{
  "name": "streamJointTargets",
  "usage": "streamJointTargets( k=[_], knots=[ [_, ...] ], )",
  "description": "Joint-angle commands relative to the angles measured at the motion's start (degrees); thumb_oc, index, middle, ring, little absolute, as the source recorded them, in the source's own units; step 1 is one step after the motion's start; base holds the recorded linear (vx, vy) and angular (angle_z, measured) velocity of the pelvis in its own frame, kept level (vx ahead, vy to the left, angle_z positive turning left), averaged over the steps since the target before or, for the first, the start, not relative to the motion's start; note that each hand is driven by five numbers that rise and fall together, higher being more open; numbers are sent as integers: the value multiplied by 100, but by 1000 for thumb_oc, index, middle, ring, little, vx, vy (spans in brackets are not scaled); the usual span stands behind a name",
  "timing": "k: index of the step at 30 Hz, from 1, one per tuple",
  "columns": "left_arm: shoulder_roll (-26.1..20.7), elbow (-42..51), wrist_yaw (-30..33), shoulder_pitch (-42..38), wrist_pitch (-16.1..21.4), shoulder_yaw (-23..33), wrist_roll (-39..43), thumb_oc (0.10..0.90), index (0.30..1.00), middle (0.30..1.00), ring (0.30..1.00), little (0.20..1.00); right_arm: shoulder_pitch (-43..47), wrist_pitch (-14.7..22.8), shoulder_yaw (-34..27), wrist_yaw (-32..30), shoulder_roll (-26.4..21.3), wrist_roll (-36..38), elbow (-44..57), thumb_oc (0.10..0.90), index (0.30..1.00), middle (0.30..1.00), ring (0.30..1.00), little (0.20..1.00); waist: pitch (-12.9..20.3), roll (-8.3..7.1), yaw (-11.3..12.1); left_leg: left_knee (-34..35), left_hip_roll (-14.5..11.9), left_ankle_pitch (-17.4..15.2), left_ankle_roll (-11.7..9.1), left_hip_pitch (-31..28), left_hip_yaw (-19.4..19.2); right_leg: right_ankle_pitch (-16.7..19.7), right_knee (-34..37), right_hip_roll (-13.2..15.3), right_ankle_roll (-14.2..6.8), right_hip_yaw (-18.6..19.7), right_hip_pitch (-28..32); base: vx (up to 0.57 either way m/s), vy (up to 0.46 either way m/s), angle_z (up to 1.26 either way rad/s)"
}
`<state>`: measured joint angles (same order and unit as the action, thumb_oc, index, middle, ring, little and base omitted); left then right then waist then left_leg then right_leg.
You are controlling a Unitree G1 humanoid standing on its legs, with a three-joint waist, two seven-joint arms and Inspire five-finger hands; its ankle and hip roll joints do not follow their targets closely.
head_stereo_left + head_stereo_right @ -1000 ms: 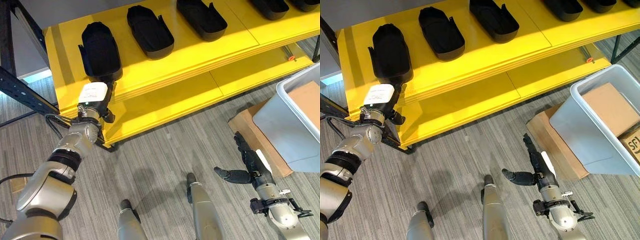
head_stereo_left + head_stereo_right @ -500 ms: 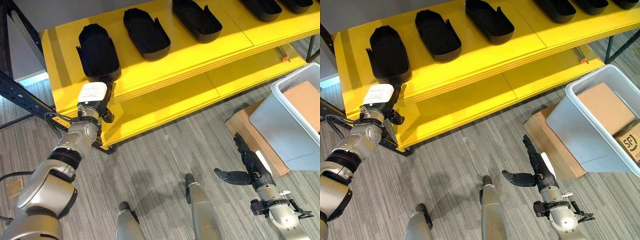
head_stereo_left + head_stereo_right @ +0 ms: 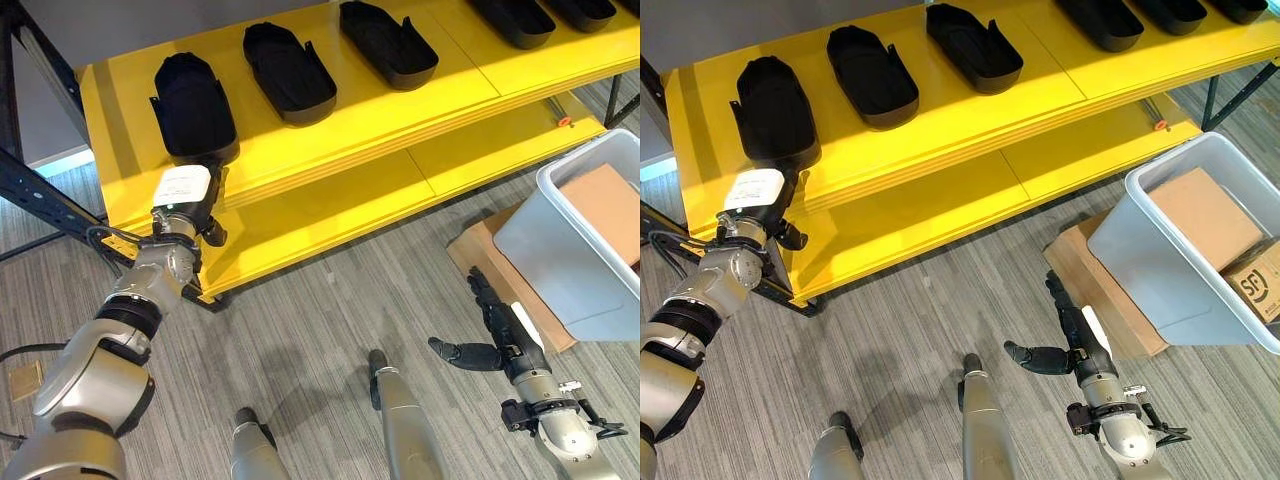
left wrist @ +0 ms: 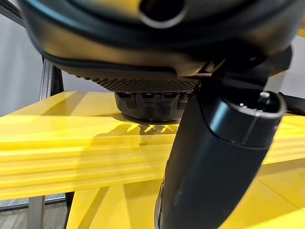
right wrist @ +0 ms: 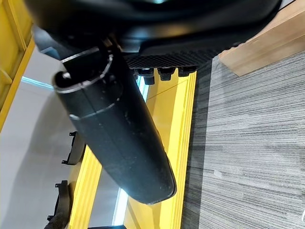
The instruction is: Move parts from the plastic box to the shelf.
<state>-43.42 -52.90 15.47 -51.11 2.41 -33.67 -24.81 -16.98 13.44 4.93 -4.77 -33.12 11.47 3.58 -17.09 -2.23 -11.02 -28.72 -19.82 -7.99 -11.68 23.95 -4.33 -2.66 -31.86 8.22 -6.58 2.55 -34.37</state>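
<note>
While the arms are apart, the scene reads so:
Left robot hand (image 3: 186,197): at the front edge of the yellow shelf (image 3: 330,120), near its left corner, just below the leftmost part (image 3: 193,106); its fingers are open.
Right robot hand (image 3: 497,335): high over the floor, fingers straight, thumb spread, holding nothing.
Parts: black shells in a row along the shelf.
Box (image 3: 1185,255): grey, tilted, right of the shelf, holding cardboard cartons, just beyond the right robot hand.

Left hand (image 3: 186,193) at yellow shelf (image 3: 330,120) edge, beside black part (image 3: 192,106).
</note>
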Motion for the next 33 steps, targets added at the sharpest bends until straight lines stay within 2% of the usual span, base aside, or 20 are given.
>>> streamJointTargets(
  k=[1, 33],
  knots=[
    [-155, -239, 316, -768, -33, 246, 311, 900, 1000, 1000, 1000, 1000, 53, 552, -276, -50, -210, 235, 293, 900, 1000, 1000, 1000, 1000, 380, 1, -48, 409, 27, 937, 319, 433, 54, 282, 34, 137, -127, -61, 205, 0, 0, 0],
    [-1, -455, 466, -1021, -18, 410, 860, 900, 1000, 1000, 1000, 1000, -45, 556, -257, -31, -245, 322, 213, 900, 1000, 1000, 1000, 1000, 424, -12, -115, 406, -17, 965, 305, 466, 52, 285, -34, 96, -115, -1, 99, 0, 0, 0]
  ],
)
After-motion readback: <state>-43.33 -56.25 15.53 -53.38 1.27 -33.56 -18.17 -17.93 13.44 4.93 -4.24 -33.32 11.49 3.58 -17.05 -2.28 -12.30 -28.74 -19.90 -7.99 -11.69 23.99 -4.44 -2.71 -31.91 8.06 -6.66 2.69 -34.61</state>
